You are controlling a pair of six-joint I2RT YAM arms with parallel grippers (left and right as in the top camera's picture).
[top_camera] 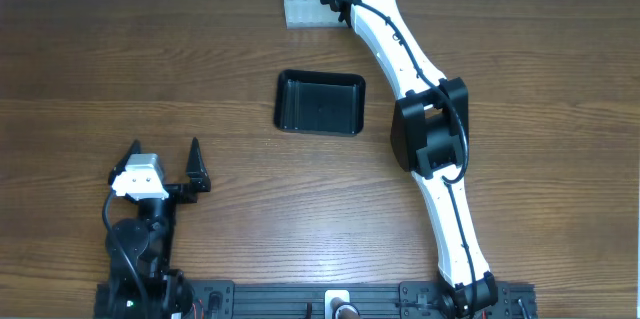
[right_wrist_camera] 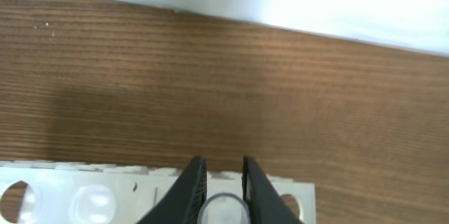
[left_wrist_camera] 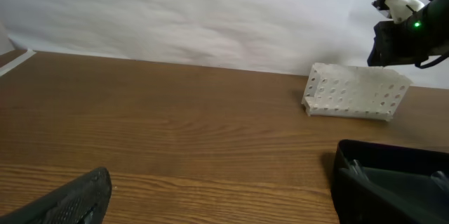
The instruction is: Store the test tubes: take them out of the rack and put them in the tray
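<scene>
right gripper (right_wrist_camera: pixel 222 162) is closed on the rim of a test tube (right_wrist_camera: pixel 223 207) standing in the white rack (top_camera: pixel 305 11). black tray (top_camera: pixel 320 104) lies on the bench (top_camera: pixel 520 39) near the rack; left gripper (top_camera: pixel 164 147), spread wide, sits well apart from the rack.

Right wrist view: the rack (right_wrist_camera: pixel 84 194) runs off the edge, so you only get its top face. The test tube (right_wrist_camera: pixel 223 208) pinched in the right gripper (right_wrist_camera: pixel 222 164) shows just its rim. From the left wrist, the tray (left_wrist_camera: pixel 393 178) is cropped at the corner, and whatever's inside is too murky to call.
</scene>
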